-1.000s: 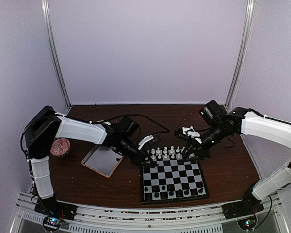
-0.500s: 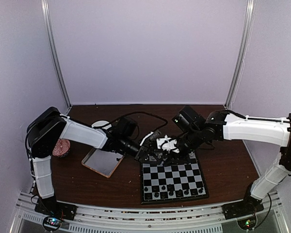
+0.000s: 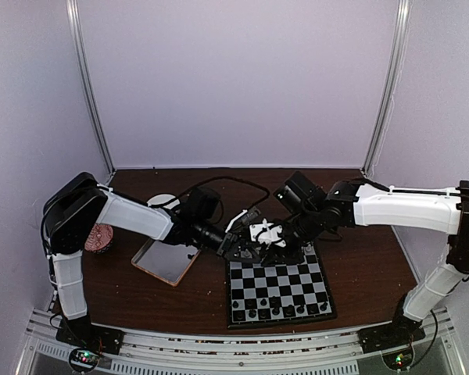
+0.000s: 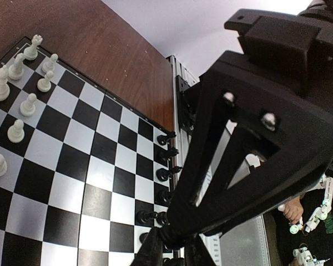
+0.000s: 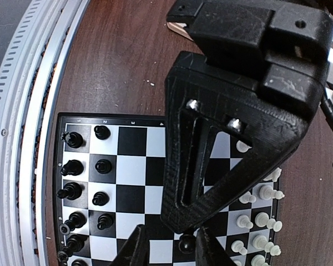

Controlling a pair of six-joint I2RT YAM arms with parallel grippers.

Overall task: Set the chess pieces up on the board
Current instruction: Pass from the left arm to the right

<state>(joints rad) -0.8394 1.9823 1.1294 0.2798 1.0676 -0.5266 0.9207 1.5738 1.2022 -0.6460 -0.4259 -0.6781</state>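
While right fingers point(image 5: 139, 249) straddle black piece point(image 5: 186, 242), board point(image 5: 132, 166) lies beneath.

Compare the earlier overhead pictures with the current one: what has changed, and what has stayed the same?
The right arm swung left along the far end of the black and light-grey checked chessboard, carrying the right gripper next to the left gripper, above the small white chess pieces. Nothing visibly grasped or released. Left arm, board and black pieces stayed roughly put.
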